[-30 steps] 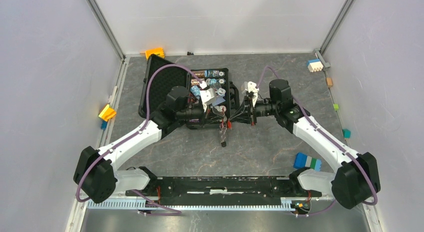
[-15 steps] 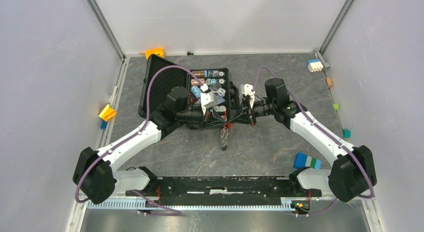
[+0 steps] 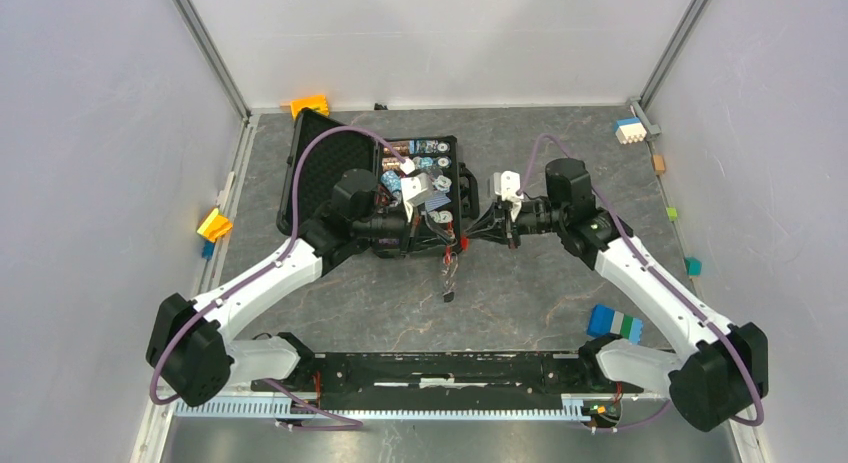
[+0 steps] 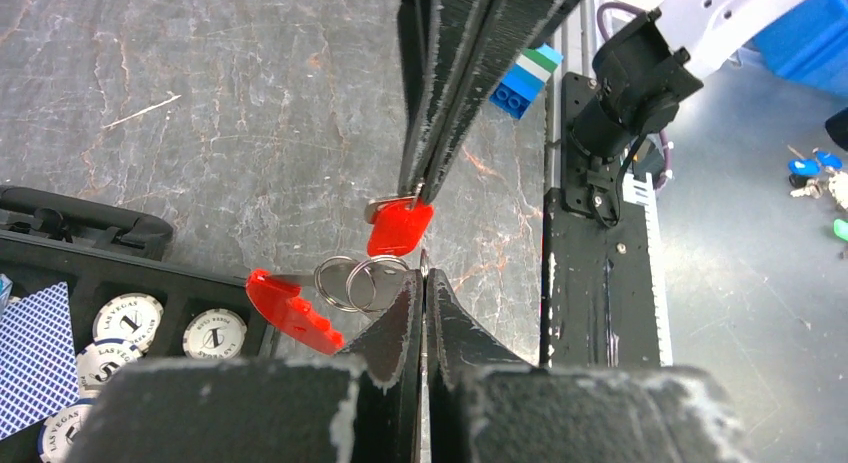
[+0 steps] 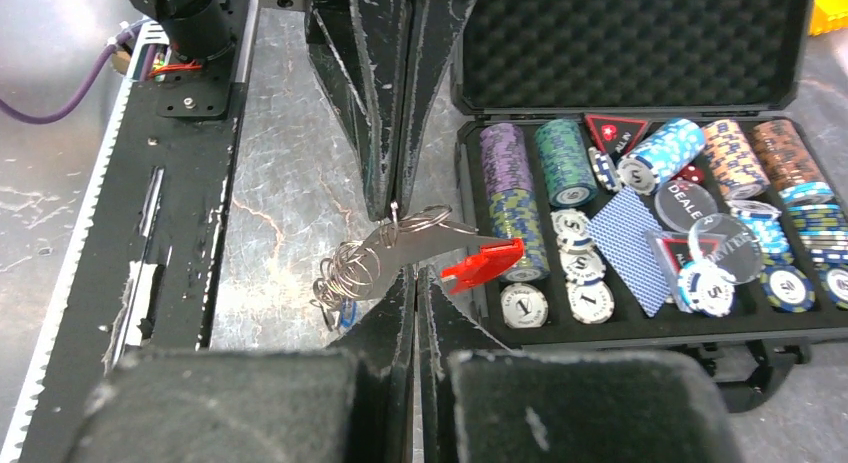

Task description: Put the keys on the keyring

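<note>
Okay, big to small. Seeing grey table [image 3: 520, 293] walled on three sides, small blocks [image 3: 214, 224] parked along the wall edges. Got open black case [image 3: 320, 173] at rear left, lid laid flat, poker chips [image 5: 560, 158] in the tray. Plenty of bare slab between case front and base rail [image 3: 450, 368]; only a blue-green-white block [image 3: 614, 322] there, well off to the right near the right arm's base. Right half of the table open all the way to the far wall. Got both arms reaching in to meet just off the case's front right corner, raised over bare surface, tips nearly touching. Have left gripper [image 4: 423, 283] clamped tight on the keyring [image 4: 345, 281], red tag [image 4: 293, 308] sticking out toward the case edge. Have right gripper [image 5: 415, 278] pinched shut on the red-headed key [image 4: 400, 230], head just beside the rings. Seeing chain [image 5: 345, 273] dangling in loops under the pinch point. Spotted a blue speck under those loops, possibly the blue key, too small to call.
</note>
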`<state>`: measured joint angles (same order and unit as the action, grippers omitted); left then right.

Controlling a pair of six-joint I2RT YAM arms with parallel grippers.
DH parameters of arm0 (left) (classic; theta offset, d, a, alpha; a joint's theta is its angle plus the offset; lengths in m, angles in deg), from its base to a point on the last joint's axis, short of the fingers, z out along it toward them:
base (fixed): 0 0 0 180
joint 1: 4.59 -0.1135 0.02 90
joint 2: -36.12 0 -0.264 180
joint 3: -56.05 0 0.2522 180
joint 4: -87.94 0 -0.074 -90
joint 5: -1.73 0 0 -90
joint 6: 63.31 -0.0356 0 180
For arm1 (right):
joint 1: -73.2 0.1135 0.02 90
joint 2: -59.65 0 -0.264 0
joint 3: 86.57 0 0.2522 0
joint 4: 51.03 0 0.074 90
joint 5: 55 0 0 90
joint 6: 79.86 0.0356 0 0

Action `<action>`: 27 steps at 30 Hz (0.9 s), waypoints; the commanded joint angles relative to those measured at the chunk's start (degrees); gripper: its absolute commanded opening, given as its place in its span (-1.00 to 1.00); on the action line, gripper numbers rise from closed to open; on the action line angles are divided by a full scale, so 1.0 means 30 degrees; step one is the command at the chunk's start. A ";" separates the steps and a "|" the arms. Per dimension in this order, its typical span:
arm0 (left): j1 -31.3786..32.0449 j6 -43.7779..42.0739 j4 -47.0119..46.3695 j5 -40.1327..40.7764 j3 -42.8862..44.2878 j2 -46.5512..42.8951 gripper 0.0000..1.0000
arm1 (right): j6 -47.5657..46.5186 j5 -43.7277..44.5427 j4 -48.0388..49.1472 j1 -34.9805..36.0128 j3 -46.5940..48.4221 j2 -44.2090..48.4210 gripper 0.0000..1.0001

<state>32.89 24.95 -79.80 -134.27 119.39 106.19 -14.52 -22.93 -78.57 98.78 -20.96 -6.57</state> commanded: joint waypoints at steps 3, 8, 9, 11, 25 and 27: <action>0.0105 0.2681 -0.0485 0.0361 0.1424 0.0426 -0.96 | 0.1073 0.1335 0.1765 -0.0005 -0.0406 0.0765 -1.00; 0.0106 0.3917 -0.0530 0.0764 0.1860 0.0855 -0.96 | 0.1211 0.2075 0.2064 0.0261 -0.0615 0.0832 -1.00; 0.0106 0.4146 -0.0498 0.0821 0.1941 0.0929 -0.96 | 0.1201 0.2153 0.2075 0.0323 -0.0615 0.0808 -1.00; 0.0107 0.4405 -0.0417 0.0986 0.2068 0.1007 -0.96 | 0.1163 0.2229 0.2052 0.0421 -0.0615 0.0821 -1.00; 0.0106 0.4739 -0.0145 0.1486 0.2164 0.1092 -0.95 | 0.1121 0.2311 0.1907 0.0963 -0.0500 0.0943 -1.00; 0.0106 0.4710 -0.0116 0.1545 0.2164 0.1080 -0.96 | 0.1048 0.2316 0.1811 0.0947 -0.0469 0.0973 -1.00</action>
<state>32.95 36.36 -78.84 -130.16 123.33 109.60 -11.55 -16.31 -74.68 101.29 -22.92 -4.99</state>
